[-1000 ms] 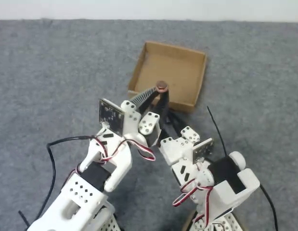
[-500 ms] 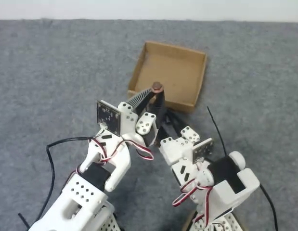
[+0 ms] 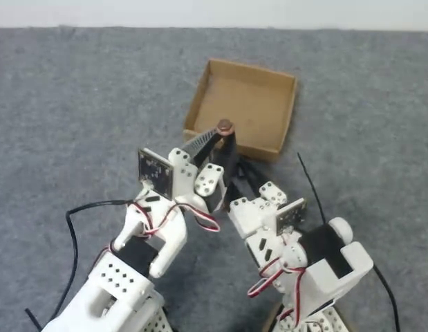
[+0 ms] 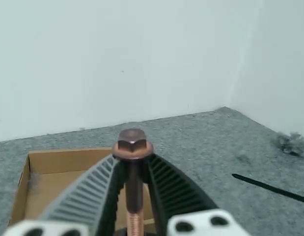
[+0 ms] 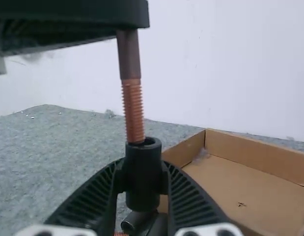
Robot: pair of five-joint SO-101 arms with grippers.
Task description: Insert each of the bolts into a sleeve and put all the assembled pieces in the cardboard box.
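My left gripper (image 3: 225,136) is shut on a copper bolt (image 3: 225,126), held upright with its hex head on top, just over the near wall of the cardboard box (image 3: 252,97). In the left wrist view the bolt (image 4: 133,147) stands between the ribbed fingers (image 4: 100,187) of the left gripper (image 4: 133,162), with the box (image 4: 48,182) behind. My right gripper (image 5: 143,172) is shut on a black sleeve (image 5: 143,169), held upright directly under the bolt. The bolt's threaded tip (image 5: 134,118) reaches into the sleeve's open top. In the high view the right gripper (image 3: 236,162) sits beneath the left one.
Grey carpet covers the table around the box (image 5: 250,196). A thin black cable (image 3: 309,183) lies to the right of the arms and appears as a dark line (image 4: 269,188) in the left wrist view. A white wall stands behind.
The left gripper has shifted the bolt slightly to the left, lining it up over the sleeve. The right arm has stayed still.
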